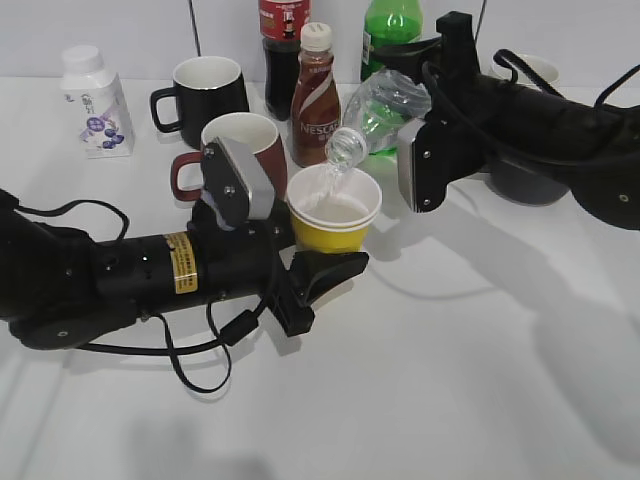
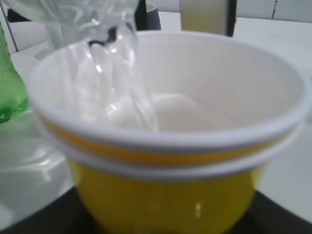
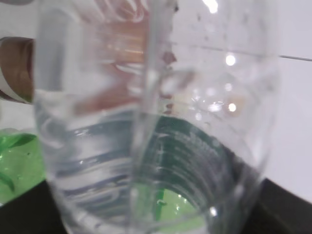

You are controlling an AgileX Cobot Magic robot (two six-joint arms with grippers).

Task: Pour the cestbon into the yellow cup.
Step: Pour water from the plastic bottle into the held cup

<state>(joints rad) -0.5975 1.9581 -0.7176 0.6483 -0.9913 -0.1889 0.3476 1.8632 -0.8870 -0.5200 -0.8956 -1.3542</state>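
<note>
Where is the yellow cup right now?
In the exterior view the yellow cup sits mid-table, held by the left gripper, just in front of the maroon mug, under the tilted cestbon's mouth.

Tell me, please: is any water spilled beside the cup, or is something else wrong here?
Nothing stands out. The bottle is tilted with its mouth over the yellow cup, and the water stream falls inside the rim. No puddle shows on the table around it. The other bottles and mugs stand upright.
</note>
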